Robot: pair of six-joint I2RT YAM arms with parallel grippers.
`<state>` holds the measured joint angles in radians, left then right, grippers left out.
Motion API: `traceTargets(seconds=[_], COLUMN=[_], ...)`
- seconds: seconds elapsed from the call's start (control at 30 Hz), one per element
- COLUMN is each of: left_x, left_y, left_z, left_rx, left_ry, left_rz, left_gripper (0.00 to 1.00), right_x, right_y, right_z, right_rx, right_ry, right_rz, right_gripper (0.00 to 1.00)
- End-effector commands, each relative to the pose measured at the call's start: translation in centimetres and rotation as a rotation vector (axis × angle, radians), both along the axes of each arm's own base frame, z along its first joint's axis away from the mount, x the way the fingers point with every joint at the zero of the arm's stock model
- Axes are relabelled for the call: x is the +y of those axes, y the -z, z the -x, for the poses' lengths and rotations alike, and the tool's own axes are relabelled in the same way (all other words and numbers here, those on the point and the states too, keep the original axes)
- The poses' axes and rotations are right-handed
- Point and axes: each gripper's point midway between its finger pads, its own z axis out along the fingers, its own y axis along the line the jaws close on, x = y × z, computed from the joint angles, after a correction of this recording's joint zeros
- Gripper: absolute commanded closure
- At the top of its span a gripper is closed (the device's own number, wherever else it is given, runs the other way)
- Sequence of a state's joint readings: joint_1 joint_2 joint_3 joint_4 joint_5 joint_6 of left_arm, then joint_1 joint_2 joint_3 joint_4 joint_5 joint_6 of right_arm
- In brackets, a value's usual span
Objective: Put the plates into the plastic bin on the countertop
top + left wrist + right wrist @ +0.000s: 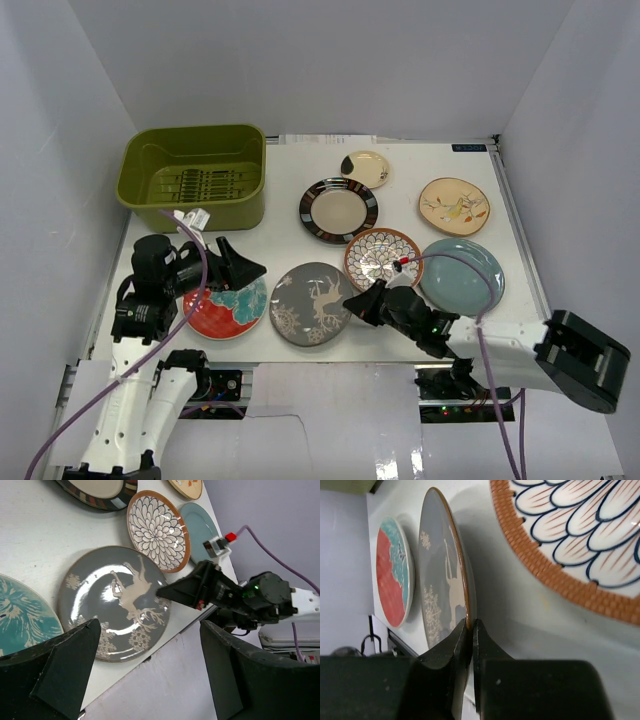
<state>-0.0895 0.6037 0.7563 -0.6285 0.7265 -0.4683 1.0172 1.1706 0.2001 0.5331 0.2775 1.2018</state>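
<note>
Plates lie spread over the white worktop (280, 245), seven in all, every one of them outside the olive-green plastic bin (190, 210), which stands at the far left corner. The right hand (352, 302) reaches in low from the near right. Its two fingers are pressed together on the right-hand rim of the grey plate (310, 303) with the pale deer pattern, and the right wrist view shows the thin brown edge nipped between the fingertips. That plate sits near the front edge, about midway across, with the red-and-teal plate (225, 308) just beside it on the left and the mandala plate (380, 257) just behind it to the right. The left hand (238, 268) hovers above the far edge of the red-and-teal plate, its fingers wide apart and gripping nothing; its own camera looks down between them onto the grey plate. Further back lies the black-rimmed plate (338, 210), with the small cream plate (365, 168) beyond it near the rear edge. The cream plate with a bird (454, 205) lies at the far right, and the light blue plate (462, 275) is in front of it, close beside the mandala plate; whether those two touch cannot be told. A purple cable (470, 268) arcs over the light blue plate.
</note>
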Motion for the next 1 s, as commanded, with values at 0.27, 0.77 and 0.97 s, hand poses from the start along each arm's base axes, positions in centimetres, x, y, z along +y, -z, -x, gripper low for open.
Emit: traceTargets(seconds=[0.27, 0.77, 0.97], left_x=[1.2, 3.3, 3.0], left_y=[-3.5, -2.6, 0.7], left_z=[-2.6, -1.4, -1.7], left_rx=[-0.111, -0.128, -0.044], left_ry=[-0.119, -0.254, -0.260], left_rz=[-0.019, -0.064, -0.064], left_gripper=[0.15, 0.26, 0.26], right_x=[-2.6, 6.7, 14.9], right_y=[-20.8, -42.1, -43.7], right_z=[-3.1, -18.1, -23.6], right_rx=[-0.533, -0.903, -0.909], right_ry=[0.096, 0.097, 0.024], right_rz=[0.057, -0.068, -0.188], right_gripper=[0.92, 0.92, 0.92])
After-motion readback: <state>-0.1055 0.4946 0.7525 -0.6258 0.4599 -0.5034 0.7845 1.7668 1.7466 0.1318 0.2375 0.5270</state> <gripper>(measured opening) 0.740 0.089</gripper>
